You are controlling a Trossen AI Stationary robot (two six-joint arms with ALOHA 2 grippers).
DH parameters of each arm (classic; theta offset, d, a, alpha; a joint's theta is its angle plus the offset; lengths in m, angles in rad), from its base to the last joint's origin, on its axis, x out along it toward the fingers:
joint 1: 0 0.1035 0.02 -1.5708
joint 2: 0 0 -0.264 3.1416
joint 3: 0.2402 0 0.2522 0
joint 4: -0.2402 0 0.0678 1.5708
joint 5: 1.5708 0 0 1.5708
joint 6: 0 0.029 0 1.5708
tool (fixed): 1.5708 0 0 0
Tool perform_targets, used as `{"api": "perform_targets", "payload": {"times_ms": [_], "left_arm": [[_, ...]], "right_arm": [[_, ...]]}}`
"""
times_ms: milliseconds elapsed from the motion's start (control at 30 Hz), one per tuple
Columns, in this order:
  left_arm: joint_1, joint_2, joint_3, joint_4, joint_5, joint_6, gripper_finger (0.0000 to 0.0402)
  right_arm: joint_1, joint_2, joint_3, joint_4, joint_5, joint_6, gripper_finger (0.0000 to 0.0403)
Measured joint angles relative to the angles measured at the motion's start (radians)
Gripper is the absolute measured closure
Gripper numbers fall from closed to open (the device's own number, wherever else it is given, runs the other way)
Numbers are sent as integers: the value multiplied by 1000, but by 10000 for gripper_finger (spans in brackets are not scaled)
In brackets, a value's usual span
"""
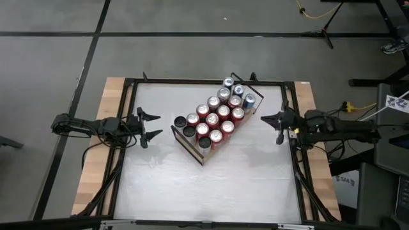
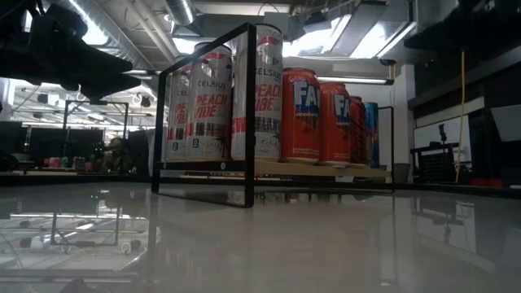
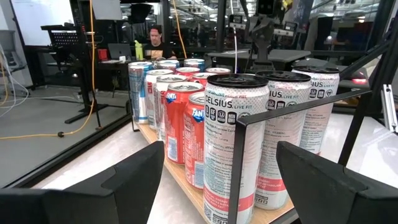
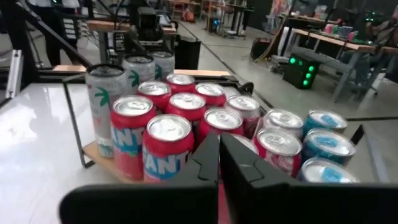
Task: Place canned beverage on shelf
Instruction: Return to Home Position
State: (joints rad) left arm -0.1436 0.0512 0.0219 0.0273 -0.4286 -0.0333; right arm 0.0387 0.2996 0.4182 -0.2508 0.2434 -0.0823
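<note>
Cans [image 1: 217, 118] crowd the shelf [image 1: 186, 145] between left arm [image 1: 96, 126] and right arm [image 1: 339, 128].

the left arm [image 1: 96, 126] and right arm [image 1: 339, 128] are slim, jointed and matte black, with black cables [image 1: 96, 148] trailing off them. the left gripper [image 1: 155, 126] has broad wedge-shaped fingers [image 3: 124, 180]; the right gripper [image 4: 219, 155] looks equally dark, angular.

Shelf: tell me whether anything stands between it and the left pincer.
Nothing visible does. The left pincer, open, faces the shelf's railed end across bare white tabletop; the cans stand on the shelf, beyond that rail.
</note>
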Motion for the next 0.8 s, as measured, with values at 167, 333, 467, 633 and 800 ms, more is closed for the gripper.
{"api": "perform_targets", "payload": {"times_ms": [167,333,467,633,800], "left_arm": [[0,0,0,0,0,0,97],[0,0,0,0,0,0,97],[0,0,0,0,0,0,97],[0,0,0,0,0,0,97],[0,0,0,0,0,0,97]], "right_arm": [[0,-94,-115,83,-38,1,401],[0,-195,-204,136,-69,7,402],[0,-278,-264,170,-84,7,402],[0,-297,-306,184,-106,7,402],[0,-296,-345,201,-115,25,402]]}}
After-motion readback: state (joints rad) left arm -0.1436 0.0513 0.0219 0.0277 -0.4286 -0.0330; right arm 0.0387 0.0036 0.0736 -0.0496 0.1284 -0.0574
